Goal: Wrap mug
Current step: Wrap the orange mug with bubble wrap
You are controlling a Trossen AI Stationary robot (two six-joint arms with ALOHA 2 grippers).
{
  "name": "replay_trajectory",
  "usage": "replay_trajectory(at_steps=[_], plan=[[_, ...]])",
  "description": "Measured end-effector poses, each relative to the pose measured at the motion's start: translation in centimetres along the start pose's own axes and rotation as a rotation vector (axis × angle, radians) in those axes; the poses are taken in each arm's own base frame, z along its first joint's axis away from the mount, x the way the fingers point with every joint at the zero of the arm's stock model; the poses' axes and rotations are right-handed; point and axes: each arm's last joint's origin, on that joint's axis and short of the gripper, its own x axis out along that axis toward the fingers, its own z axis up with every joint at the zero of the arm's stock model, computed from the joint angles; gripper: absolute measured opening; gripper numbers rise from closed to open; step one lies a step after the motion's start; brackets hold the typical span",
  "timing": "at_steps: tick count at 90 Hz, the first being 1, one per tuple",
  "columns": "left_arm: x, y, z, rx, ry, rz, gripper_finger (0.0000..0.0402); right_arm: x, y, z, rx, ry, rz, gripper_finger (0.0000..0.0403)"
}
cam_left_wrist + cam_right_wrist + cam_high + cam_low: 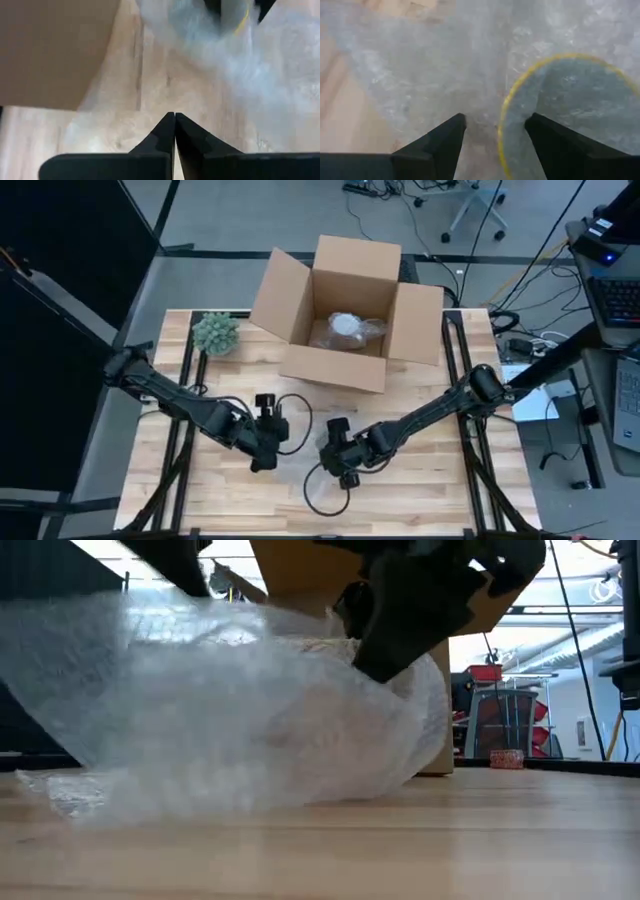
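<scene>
A sheet of clear bubble wrap (250,720) lies heaped over a grey mug with a yellow rim (580,100) at the table's front middle; the mug shows only through the wrap. My left gripper (264,462) is shut on the wrap at the heap's left side. From the right, my right gripper (345,475) reaches in open. Its fingers (460,130) stand on either side of the mug's rim, one over the mug's mouth and one outside it, with wrap between. My left gripper pinches the wrap between its two shut fingertips (174,116) at the sheet's left part; edge or fold, I cannot tell. From there the wrap (90,630) rises off the table and slopes down across the heap. My right gripper straddles the wrap-covered yellow rim (506,107), coming from above and the right. One fingertip (372,665) appears to meet the top of the wrap; whether it presses in cannot be told.
An open cardboard box (345,310) stands at the back middle with a wrapped bundle (348,330) inside. At the back left sits a small green plant (215,333). Near the front edge, below the grippers, my right gripper's own black cable (322,502) hangs in a loop.
</scene>
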Motion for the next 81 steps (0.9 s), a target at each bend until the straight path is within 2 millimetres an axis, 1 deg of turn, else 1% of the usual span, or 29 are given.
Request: replay_trajectory(at_steps=[14,24,37,43,50,59,72,81], plan=[[2.9,-0.8,-1.1,-0.042,-0.121,-0.089,0.0,0.4,0.1,0.0,0.016,0.0,0.008,0.0209],[4.3,-0.6,-1.4,-0.064,-0.21,-0.111,0.0,0.5,0.1,0.0,0.017,-0.007,0.01,0.021],[4.1,-0.5,-0.1,-0.03,-0.344,-0.119,0.0,0.5,0.1,0.0,0.015,-0.01,0.013,0.021],[4.0,-0.5,0.5,-0.005,-0.408,-0.156,0.0,0.5,0.1,0.0,0.016,-0.01,0.014,0.021],[4.5,-0.2,1.2,0.015,-0.453,-0.213,0.0,0.5,0.1,0.1,0.008,-0.011,0.015,0.021],[6.4,0.0,1.5,0.027,-0.436,-0.251,0.0,0.6,0.1,0.1,0.002,-0.016,0.015,0.021],[9.2,0.1,1.4,0.022,-0.398,-0.257,0.0,0.6,0.1,0.2,0.005,-0.03,0.017,0.021],[10.2,0.1,1.4,-0.001,-0.383,-0.274,0.0,0.3,0.1,0.3,0.007,-0.038,0.02,0.021]])
